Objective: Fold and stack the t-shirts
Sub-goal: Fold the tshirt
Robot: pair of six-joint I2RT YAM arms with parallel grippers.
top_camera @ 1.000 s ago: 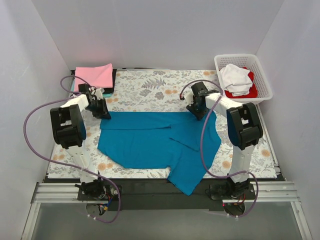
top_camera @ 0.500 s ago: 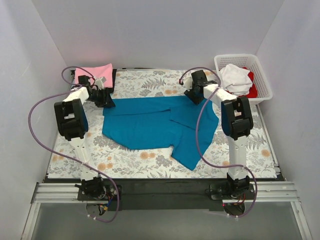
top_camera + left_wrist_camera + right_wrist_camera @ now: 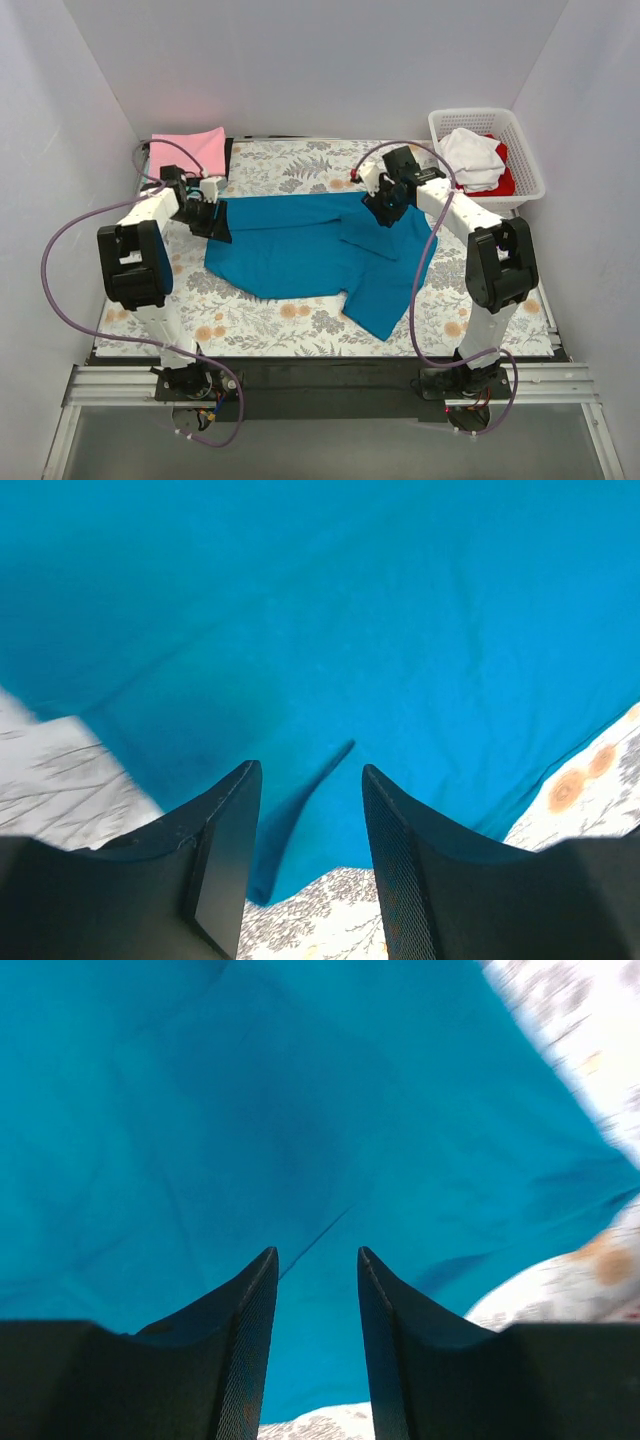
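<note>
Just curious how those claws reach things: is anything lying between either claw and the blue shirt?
Nothing visible does. The left gripper and the right gripper are both open over the teal shirt, with only its cloth showing between their fingers.

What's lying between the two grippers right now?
Only the teal t-shirt, spread on the floral table cloth, spans from left gripper to right gripper; top external view shows it.
</note>
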